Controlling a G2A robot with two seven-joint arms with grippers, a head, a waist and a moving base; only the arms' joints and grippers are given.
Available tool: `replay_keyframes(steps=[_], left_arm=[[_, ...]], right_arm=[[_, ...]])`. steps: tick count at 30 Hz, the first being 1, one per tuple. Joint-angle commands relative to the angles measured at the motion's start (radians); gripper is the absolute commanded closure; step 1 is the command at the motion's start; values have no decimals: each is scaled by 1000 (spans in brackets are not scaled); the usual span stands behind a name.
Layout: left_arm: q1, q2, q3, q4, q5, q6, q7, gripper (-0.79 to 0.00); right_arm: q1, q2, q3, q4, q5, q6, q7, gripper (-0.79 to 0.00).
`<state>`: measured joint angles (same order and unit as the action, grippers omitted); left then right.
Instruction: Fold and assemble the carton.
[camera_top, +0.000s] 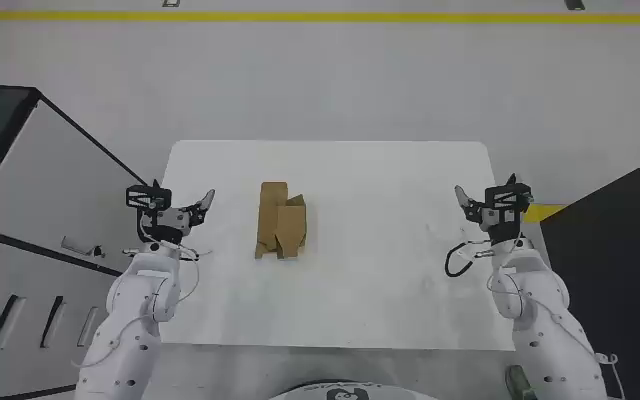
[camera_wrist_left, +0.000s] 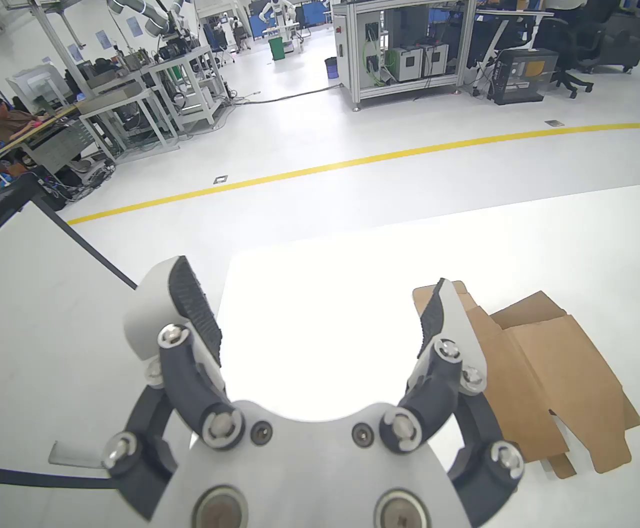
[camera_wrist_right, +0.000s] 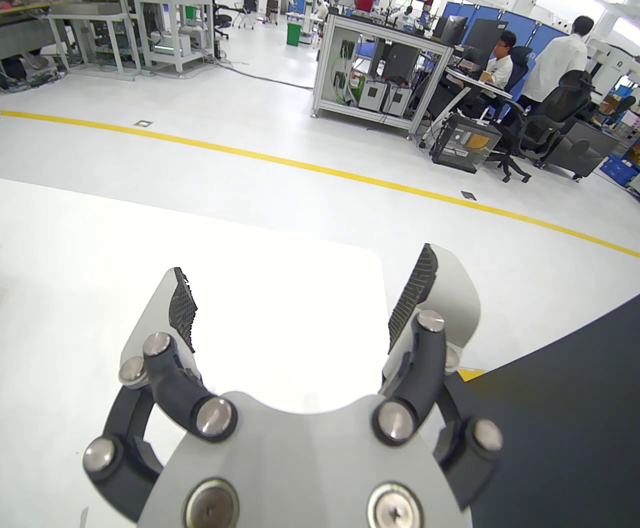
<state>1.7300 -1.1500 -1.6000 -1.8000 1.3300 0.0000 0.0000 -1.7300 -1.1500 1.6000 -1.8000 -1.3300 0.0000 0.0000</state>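
Left fingers (camera_wrist_left: 192, 305) stand apart over the surface's (camera_top: 400, 190) left edge. Near them the carton (camera_top: 281, 232) lies flat, left of centre, with wide surface between it and the right edge, where right fingers (camera_wrist_right: 412, 292) stand apart.

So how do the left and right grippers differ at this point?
The left gripper hangs at the white table's left edge, the right gripper at its right edge. The flat brown cardboard carton lies nearer the left gripper than the right gripper. Both are open and empty.
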Motion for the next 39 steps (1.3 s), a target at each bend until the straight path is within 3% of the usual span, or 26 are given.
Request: replay_keyframes(steps=[1,11,16,25,29,35,39], left_arm=[[0,0,0,0,0,0,0,-785],[3,0,4,-3,11,-7,9,-785],[39,-1,64,-23,135,-43,39,-785],[38,-1,64,-21,138,-42,41,-785],[69,3,91,-1,243,-86,108,-785],[116,-1,130,-5,377,20,233,-785],[116,-1,130,-5,377,20,233,-785]], right_arm=[[0,0,0,0,0,0,0,-784],[0,0,0,0,0,0,0,-785],[0,0,0,0,0,0,0,-785],[0,0,0,0,0,0,0,-785],[0,0,0,0,0,0,0,-785],[0,0,0,0,0,0,0,-785],[0,0,0,0,0,0,0,-785]])
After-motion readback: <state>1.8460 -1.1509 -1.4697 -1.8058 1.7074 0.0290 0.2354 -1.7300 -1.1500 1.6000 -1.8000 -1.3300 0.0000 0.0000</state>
